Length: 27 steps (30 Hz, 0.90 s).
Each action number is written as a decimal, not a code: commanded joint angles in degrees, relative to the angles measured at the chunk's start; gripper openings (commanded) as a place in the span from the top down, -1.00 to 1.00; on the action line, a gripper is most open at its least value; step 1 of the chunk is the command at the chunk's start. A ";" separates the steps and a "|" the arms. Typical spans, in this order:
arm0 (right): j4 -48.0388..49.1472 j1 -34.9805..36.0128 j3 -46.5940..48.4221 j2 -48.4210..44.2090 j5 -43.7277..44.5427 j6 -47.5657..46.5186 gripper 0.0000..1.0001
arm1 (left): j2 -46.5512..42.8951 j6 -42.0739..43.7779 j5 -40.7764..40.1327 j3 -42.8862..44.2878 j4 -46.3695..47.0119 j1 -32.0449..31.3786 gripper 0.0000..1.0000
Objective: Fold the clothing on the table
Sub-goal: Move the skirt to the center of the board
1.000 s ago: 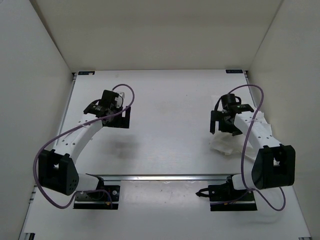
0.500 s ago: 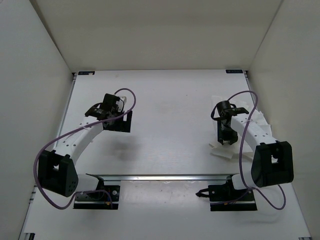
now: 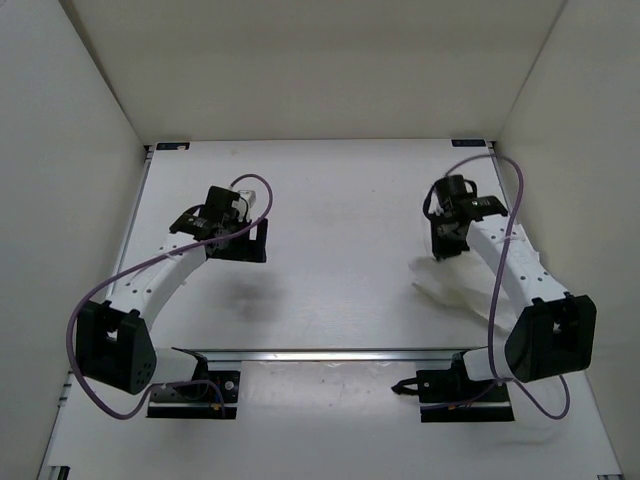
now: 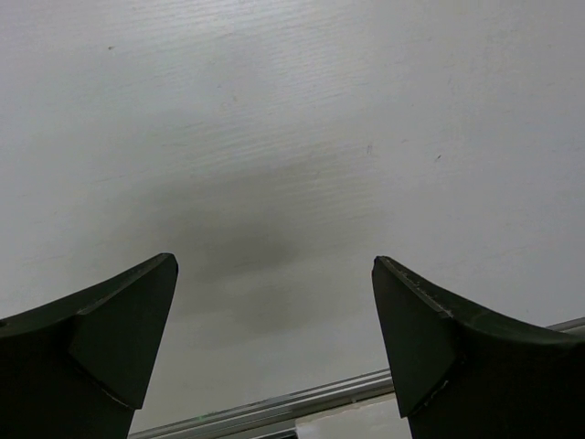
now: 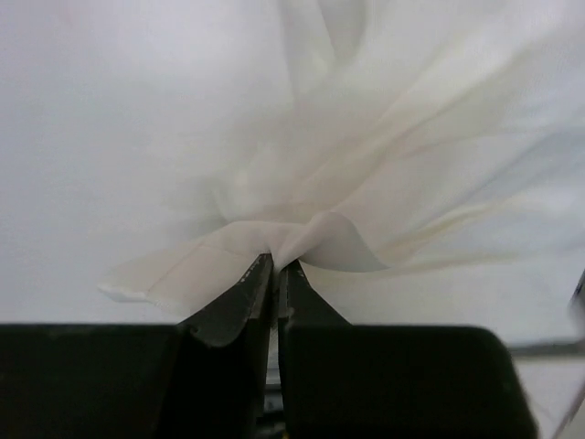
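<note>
Toward the right edge of the surface, the clothing lies bunched, partly under the right arm. Right fingers are clenched on a folded edge of the fabric, which fans away from the tips in creases. White on white, its full outline is hard to make out from above. Left fingers stand released, spread wide above the surface toward the left edge, well apart from the clothing.

I counted 1 clothing at the right jaws' tips | 1 table | 2 grippers: left gripper, right gripper | 1 rail near the left jaws
</note>
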 commanded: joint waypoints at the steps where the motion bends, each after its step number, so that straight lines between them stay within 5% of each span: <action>1: 9.36 9.09 14.18 0.63 -6.02 -5.59 1.00 | 1.52 -0.33 3.14 5.16 2.29 -0.76 -0.97; 4: 9.62 14.67 36.64 6.43 -7.35 -5.05 1.00 | 3.37 0.20 3.50 9.99 -0.60 -0.59 -0.98; 9: 19.96 17.93 44.37 4.36 -17.03 -1.89 1.00 | 1.71 0.90 -2.55 16.68 -5.17 1.77 -0.97; 12: 27.79 12.43 31.50 -2.66 -21.05 1.96 1.00 | -1.89 2.30 -5.35 22.04 -8.25 5.11 -0.97; 15: 33.44 4.78 12.40 -8.93 -26.86 6.10 1.00 | -3.39 3.09 -13.36 28.02 -10.28 1.36 -0.96; 19: 33.28 3.43 -7.19 -11.74 -27.06 6.55 0.90 | -5.05 2.41 -10.23 25.06 -8.19 0.55 -0.97; 21: 31.25 3.00 -12.58 -12.36 -27.14 7.42 -0.22 | -7.16 1.26 -5.67 20.23 -6.68 1.08 -0.98; 23: 29.23 1.33 -18.02 -15.42 -28.45 8.92 -0.87 | -8.39 1.08 -3.90 17.06 -4.58 0.55 -0.97; 27: 30.18 -3.94 -21.29 -23.42 -26.97 8.39 -0.98 | -9.10 -1.55 0.32 9.94 -0.80 -4.18 -0.98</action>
